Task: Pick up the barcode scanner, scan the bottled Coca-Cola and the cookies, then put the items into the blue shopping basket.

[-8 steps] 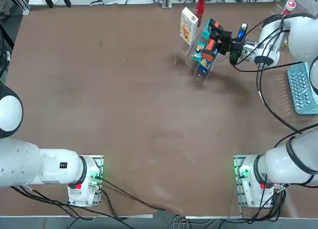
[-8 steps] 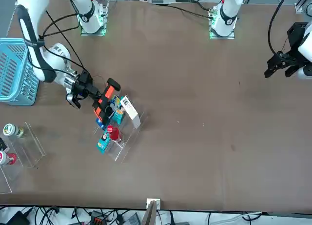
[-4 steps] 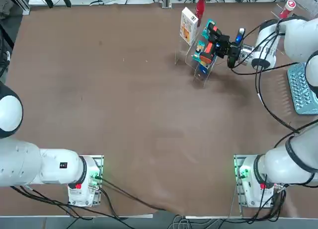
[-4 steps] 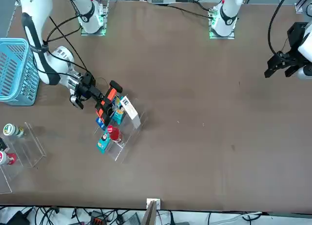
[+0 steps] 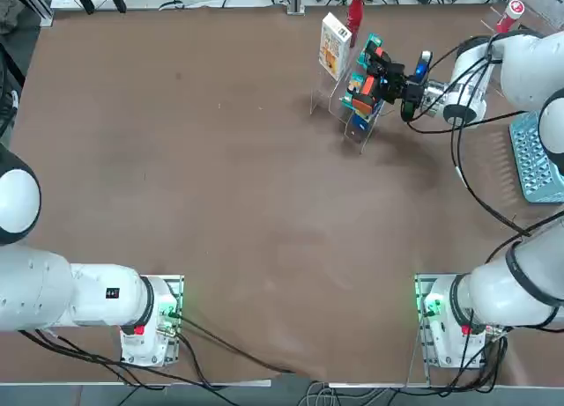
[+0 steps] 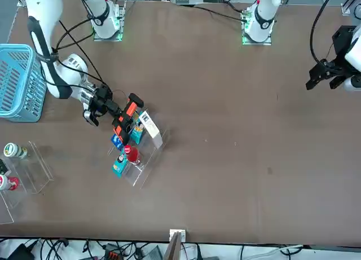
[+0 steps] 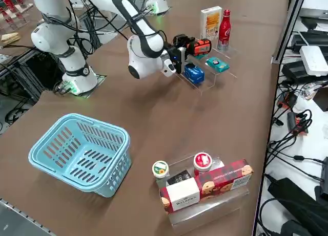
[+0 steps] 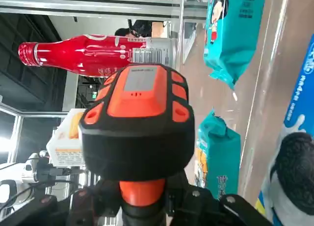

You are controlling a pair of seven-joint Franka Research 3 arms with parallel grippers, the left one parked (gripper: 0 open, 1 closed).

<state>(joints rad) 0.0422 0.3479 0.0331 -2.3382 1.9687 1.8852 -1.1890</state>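
My right gripper [image 5: 390, 80] is shut on the orange-red shaft of the barcode scanner [image 5: 369, 74], which it holds level over the clear display stand. In the wrist view the scanner's [image 8: 140, 120] black head points at the Coca-Cola bottle [image 8: 93, 54], with the bottle's barcode just beyond it. The bottle [image 7: 224, 23] stands upright at the stand's far end beside the white and yellow cookies box [image 7: 210, 22]. At the table's right edge, well clear of the gripper, sits the blue shopping basket [image 7: 79, 154], and nothing shows inside it.
Teal packets [image 7: 218, 65] and a blue packet [image 7: 193, 73] lie on the clear stand [image 5: 352, 131] under the scanner. A second clear stand [image 7: 205, 210] near the basket holds small jars and a red and white box. Cables run along the table's back edge.
The right gripper has kept the scanner almost still over the stand. Its grip has not changed.
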